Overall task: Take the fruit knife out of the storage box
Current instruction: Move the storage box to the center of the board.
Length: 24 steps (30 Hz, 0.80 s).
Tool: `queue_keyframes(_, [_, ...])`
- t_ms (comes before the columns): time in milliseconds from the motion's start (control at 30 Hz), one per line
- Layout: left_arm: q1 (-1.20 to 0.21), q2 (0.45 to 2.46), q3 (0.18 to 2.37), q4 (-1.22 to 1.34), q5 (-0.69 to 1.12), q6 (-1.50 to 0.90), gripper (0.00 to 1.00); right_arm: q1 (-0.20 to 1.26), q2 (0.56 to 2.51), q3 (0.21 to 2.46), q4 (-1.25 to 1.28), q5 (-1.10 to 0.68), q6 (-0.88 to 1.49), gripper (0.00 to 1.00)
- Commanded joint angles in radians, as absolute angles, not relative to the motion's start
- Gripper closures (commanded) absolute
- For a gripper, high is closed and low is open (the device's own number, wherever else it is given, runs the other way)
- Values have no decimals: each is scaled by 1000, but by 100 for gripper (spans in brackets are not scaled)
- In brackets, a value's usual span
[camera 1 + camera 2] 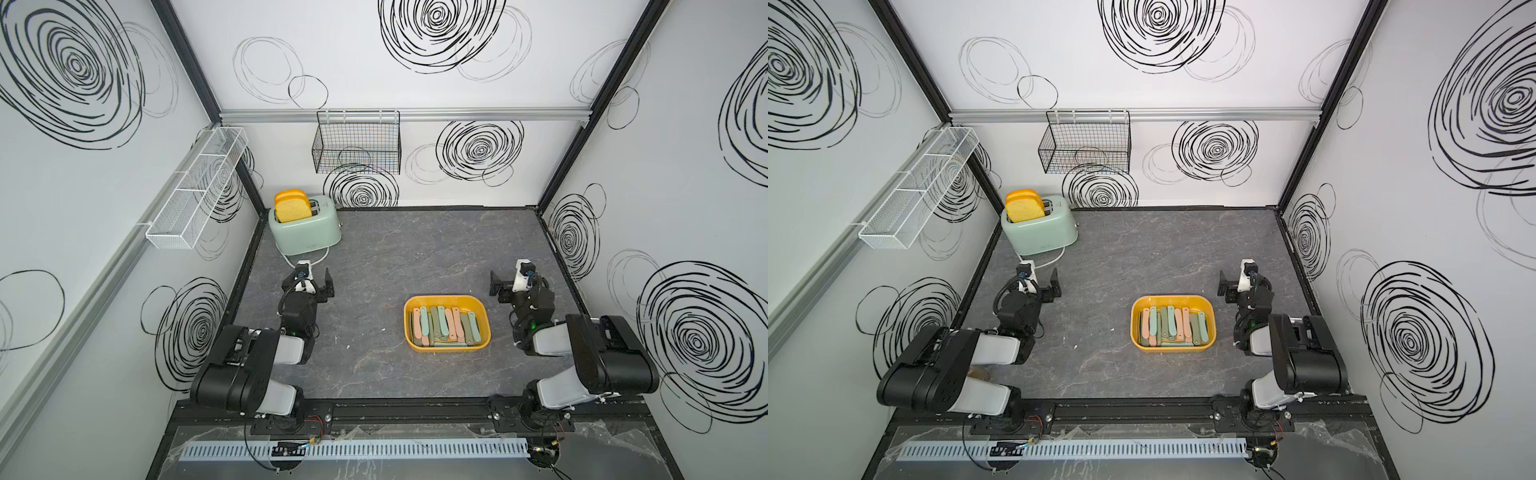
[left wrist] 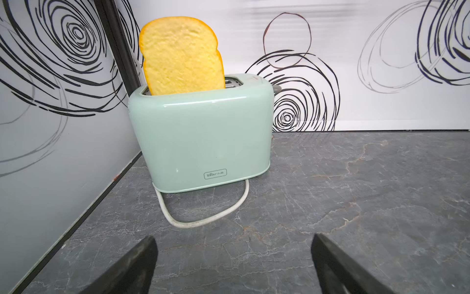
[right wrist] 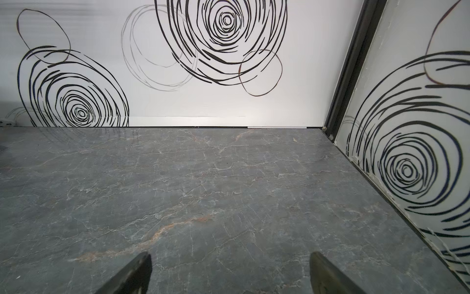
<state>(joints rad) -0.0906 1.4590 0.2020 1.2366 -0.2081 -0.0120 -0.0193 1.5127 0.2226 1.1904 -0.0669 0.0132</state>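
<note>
Not started: both jaws wide and empty; next I reach into the storage box for, seemingly, a fruit knife.

The left arm and right arm are built alike: bulky black joint housings alternating with smooth light-grey shells, with thin red wires at their bases. Each wrist carries a white camera mount with a blue plug and looping black cables. The left gripper and right gripper end in flat matte-black fingers.
</note>
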Motion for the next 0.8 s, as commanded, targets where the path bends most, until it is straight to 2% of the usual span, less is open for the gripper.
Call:
queue_keyframes(0, [-82,1467,193,1310,-219,-28,2,-23,1516,218,1239,-64,-1,1])
queue_keyframes(767, [-83,1466,193,1310,-221,-28,2,-28,1517,219,1238,-74,2,1])
